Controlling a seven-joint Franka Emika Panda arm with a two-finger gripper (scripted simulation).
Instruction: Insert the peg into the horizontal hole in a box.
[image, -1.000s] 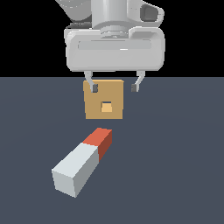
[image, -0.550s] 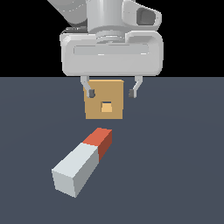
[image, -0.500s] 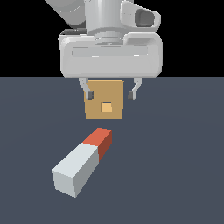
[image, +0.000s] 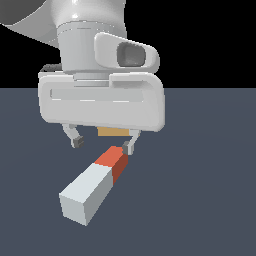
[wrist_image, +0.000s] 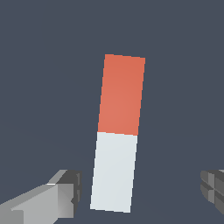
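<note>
1. Lying flat on the dark slate-blue counter, the long square-section peg with a light grey-white body and a red-orange end is nearest the exterior camera, its pale end toward the viewer and its red end pointing away.
2. Above the peg's red end hangs the white, bulky Panda gripper, its jaws wide apart and holding nothing.
3. In the wrist view the peg sits between the two grey fingertips, touching neither.
4. Behind the gripper, only a thin strip of the tan mustard-brown box shows; its hole is hidden.
</note>
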